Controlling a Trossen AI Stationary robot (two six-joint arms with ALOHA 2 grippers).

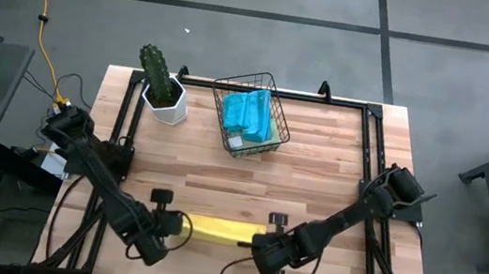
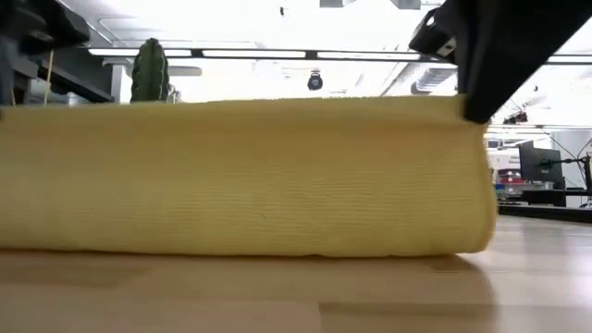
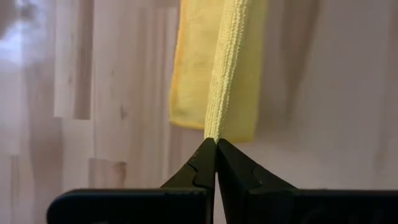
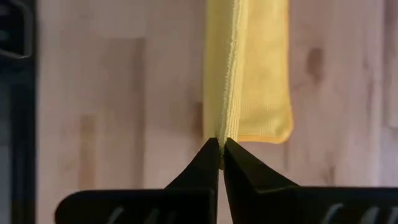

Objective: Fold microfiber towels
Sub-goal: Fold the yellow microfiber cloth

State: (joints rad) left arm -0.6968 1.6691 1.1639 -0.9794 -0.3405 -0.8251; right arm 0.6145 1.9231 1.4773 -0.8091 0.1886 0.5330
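**Yellow towel pinched at both ends, mid-fold**

While the yellow towel [image 1: 216, 229] is stretched across the near edge of the surface [image 1: 315, 179], each of its short ends is clamped by a gripper. The left gripper [image 3: 216, 144] is closed on the towel's left end, and the right gripper [image 4: 221, 144] is closed on its right end; in both wrist views the fingers are seen pressed together with the raised cloth edge caught at their tips. From the low view the towel is seen as a long band with its lower edge resting on the wood and its upper edge lifted, so a lengthwise fold is judged to be in progress.

For the step to be done well, both ends should be carried together at the same height and pace, so that the held edge stays parallel to the one lying on the surface. Light tension should be kept between the arms; slack would let the middle sag and crease. The held edge is best laid down square on the opposite edge before either grip is loosened, and the releases made together.

Other towels [image 1: 248, 116], teal-blue, are held in the wire basket [image 1: 274, 147] at the far side, beside a potted cactus [image 1: 156, 73].
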